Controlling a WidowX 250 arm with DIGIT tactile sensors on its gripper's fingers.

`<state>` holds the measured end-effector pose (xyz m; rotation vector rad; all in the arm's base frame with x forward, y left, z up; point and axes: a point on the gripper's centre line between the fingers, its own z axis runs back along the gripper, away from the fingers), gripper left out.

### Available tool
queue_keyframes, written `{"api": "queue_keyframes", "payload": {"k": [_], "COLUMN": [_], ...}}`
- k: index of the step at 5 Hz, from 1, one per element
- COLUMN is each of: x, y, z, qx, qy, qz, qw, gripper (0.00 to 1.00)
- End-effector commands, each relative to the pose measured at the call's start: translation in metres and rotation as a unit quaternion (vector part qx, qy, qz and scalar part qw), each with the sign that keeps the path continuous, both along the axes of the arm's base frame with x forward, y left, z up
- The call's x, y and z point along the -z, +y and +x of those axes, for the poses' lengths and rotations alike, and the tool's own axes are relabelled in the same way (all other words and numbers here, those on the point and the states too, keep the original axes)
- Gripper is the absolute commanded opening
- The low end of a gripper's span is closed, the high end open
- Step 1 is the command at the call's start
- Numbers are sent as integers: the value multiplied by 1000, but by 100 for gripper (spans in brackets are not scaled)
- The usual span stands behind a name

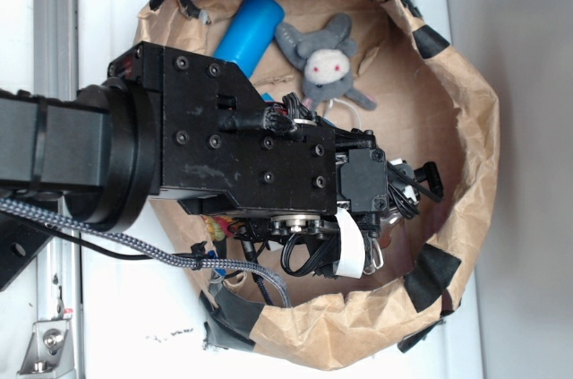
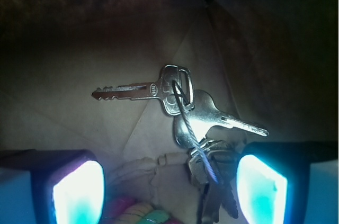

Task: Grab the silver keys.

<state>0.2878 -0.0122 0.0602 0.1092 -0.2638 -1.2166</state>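
Exterior view: camera mounted overhead, facing straight down from moderate height; it takes in the whole brown paper bowl (image 1: 466, 128) on the white counter (image 1: 116, 325), with the black arm (image 1: 206, 137) entering from the left edge and covering much of the bowl's middle. Wrist view: camera fixed on the arm just behind the claw (image 2: 169, 187), facing along it at very close range toward the bowl floor; both lit fingertips (image 2: 79, 189) frame the lower corners. Shared region: the paper floor under the claw, where the silver keys (image 2: 185, 107) lie; in the exterior view the arm hides most of it.
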Motion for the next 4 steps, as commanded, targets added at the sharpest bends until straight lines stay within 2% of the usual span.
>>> {"api": "queue_keyframes", "payload": {"k": [1,2,4], "x": [-12,-12,4], "y": [-9,-9,-14], "z": [3,3,24], "qx": [10,10,11], "qy": [-21,-21,-32], "qz": [1,1,5], "qw": [1000,1000,999], "gripper": [100,100,100]}}
